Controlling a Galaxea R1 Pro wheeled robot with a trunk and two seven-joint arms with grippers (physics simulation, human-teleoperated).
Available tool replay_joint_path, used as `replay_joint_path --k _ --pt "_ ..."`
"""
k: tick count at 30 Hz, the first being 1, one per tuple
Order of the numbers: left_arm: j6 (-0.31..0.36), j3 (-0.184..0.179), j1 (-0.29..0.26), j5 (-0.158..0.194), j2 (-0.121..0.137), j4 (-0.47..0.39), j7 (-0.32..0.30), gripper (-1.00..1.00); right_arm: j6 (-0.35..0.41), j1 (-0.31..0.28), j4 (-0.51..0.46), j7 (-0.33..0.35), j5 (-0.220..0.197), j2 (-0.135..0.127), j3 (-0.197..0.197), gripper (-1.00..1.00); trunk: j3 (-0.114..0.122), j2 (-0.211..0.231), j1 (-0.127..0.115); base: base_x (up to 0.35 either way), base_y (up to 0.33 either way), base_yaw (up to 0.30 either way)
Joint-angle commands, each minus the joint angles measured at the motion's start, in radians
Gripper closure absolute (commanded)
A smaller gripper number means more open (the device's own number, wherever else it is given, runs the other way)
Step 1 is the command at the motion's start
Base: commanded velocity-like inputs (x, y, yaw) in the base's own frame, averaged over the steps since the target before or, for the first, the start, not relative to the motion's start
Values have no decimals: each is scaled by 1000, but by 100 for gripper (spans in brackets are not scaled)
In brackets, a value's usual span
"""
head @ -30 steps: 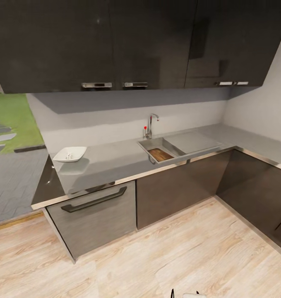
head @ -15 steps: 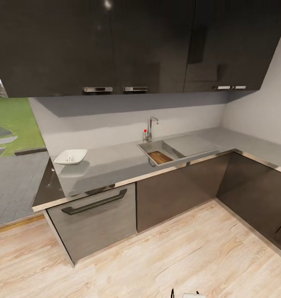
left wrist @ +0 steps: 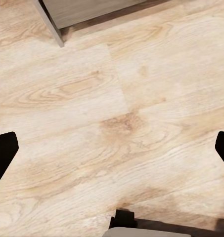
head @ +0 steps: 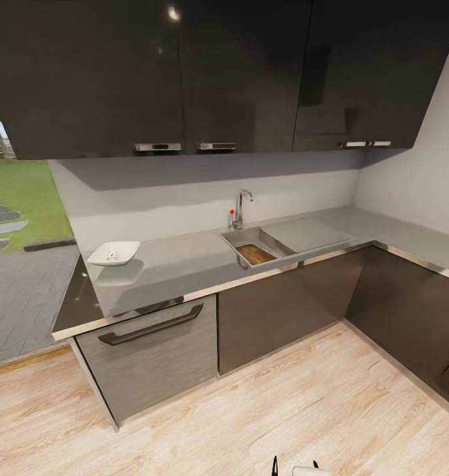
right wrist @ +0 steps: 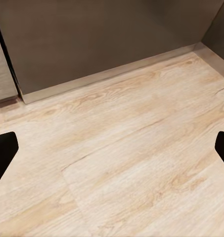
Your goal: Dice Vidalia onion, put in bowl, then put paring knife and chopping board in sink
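The sink (head: 245, 236) is set in the grey countertop (head: 178, 259), with its chrome tap behind it. The brown chopping board (head: 255, 253) lies inside the basin. Far left on the countertop stands the white bowl (head: 114, 252), holding tiny pale bits that look like the diced Vidalia onion (head: 111, 252). The paring knife is hidden or too small to make out. My left gripper (left wrist: 112, 150) hangs open over the wood floor, nothing between its fingers. My right gripper (right wrist: 112, 148) is also open above the floor, near the cabinet base.
Dark wall cabinets (head: 184, 73) hang above the counter, which turns a corner at the right (head: 416, 248). A drawer front with a long black handle (head: 151, 324) sits below the bowl. Glass doors at the left show grass. Wood floor (head: 284, 403) lies between me and the cabinets.
The whole picture has shifted slightly downward, so the camera has moved. The bowl, sink and board keep their places on the counter.
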Motion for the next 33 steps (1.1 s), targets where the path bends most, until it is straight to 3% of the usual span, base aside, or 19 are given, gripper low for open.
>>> replay_joint_path --k 1,15,33 --pt "-4 0 -1 7 0 1 -1 -100 -1 -1 1 -7 11 0 -6 -100 -1 -1 0 0 0 0" --pt "-4 0 -1 7 -3 1 -1 -100 -2 -1 1 -10 9 0 -7 -100 -1 -1 0 0 -24 181" --pt "-4 3 -1 11 -4 1 2 -100 -2 -1 1 -9 11 0 -6 -100 18 -1 0 0 -302 179"
